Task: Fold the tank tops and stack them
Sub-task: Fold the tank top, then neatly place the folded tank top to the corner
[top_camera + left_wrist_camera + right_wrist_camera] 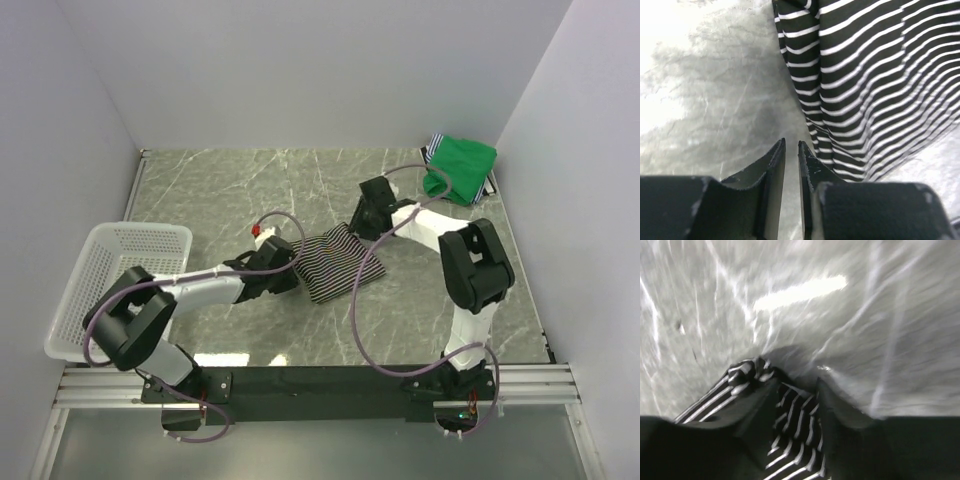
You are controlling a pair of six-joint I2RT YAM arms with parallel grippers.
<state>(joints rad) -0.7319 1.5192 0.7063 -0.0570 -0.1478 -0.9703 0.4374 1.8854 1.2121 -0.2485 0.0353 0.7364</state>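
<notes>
The striped tank top point(340, 262) lies folded in the middle of the table. It fills the upper right of the left wrist view point(880, 75). My left gripper point(290, 277) sits at its left edge; its jaws point(791, 142) stand nearly together with only bare table between them, the cloth just to their right. My right gripper point(368, 228) is at the top's far right corner, opening, with a bunch of striped cloth point(795, 420) still between its fingers point(792, 390). The green tank top point(460, 165) lies folded in the back right corner.
A white mesh basket point(120, 280) stands at the left edge of the table. A bit of striped cloth point(432, 150) shows under the green top. White walls close in the table on three sides.
</notes>
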